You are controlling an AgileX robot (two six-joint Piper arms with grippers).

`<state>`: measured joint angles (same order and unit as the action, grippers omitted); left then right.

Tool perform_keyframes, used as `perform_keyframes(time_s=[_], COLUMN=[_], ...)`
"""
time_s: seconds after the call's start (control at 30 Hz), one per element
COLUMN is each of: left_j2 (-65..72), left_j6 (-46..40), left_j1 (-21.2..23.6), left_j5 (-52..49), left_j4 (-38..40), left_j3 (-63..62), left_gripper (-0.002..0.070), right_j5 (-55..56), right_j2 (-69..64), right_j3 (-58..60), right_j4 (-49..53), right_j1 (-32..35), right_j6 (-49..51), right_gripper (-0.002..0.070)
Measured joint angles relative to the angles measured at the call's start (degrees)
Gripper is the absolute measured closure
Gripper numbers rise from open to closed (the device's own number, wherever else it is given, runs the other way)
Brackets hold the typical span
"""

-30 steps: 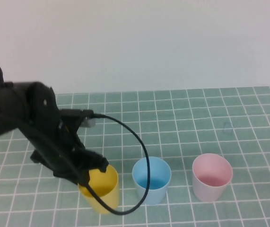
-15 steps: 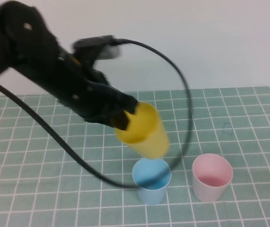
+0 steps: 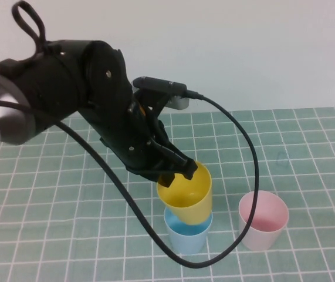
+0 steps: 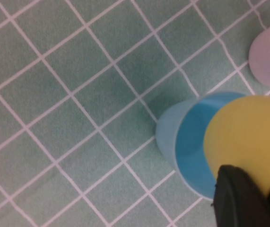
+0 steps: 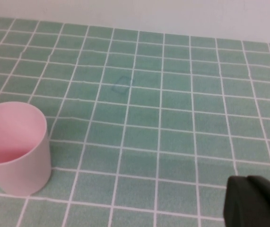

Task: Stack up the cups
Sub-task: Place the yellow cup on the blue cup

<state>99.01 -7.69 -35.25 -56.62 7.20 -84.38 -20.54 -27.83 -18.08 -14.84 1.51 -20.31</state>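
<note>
Yellow cup (image 3: pixel 186 194): one plastic tumbler, slightly tapered, carried clear of the mat with its base just above the mouth of the light blue cup (image 3: pixel 187 233). Its rim is pinched at the upper-left edge by the left gripper (image 3: pixel 178 170), whose dark fingers are clamped tight on the cup wall, one finger tip showing at the rim in the left wrist view (image 4: pixel 241 189). The cup hangs below and to the right of the claw, so the gripper sits over the rim rather than around the body. Long axis tilted: the open mouth faces up and toward the robot's left, the base pointing down toward the blue cup (not yet seated). Light blue cup: upright on the green gridded mat (image 3: pixel 308 147), near the front edge of the high view, mouth up, partly covered by the yellow one. Pale pink cup (image 3: pixel 263 220): upright on the mat just to the right of the blue cup, apart from it, mouth up. Left arm (image 3: pixel 67 94): black, reaching in from the left, with a black cable (image 3: pixel 237 147) looping from the wrist down past the cups. Right gripper (image 5: pixel 255 201): only a dark edge visible in its own wrist view, jaws closed, holding nothing, above bare mat and well away from the pink cup.
</note>
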Motion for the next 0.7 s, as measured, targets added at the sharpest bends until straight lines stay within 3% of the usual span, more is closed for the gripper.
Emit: perform_keyframes(time_s=[0.57,0.7], left_j2=[2.95,2.95], left_j6=[-0.71,-0.81], left_j1=[0.00,0.00], left_j5=[-0.94,-1.18], left_j4=[-0.09,-0.09], left_j3=[-0.03,-0.03], left_gripper=[0.0662,0.0625], right_j5=[0.00,0.00], right_j2=[0.00,0.00], right_j3=[0.00,0.00], right_j4=[-0.30,-0.30], right_j1=[0.00,0.00], right_j6=[0.00,0.21], right_gripper=[0.0678,0.0678])
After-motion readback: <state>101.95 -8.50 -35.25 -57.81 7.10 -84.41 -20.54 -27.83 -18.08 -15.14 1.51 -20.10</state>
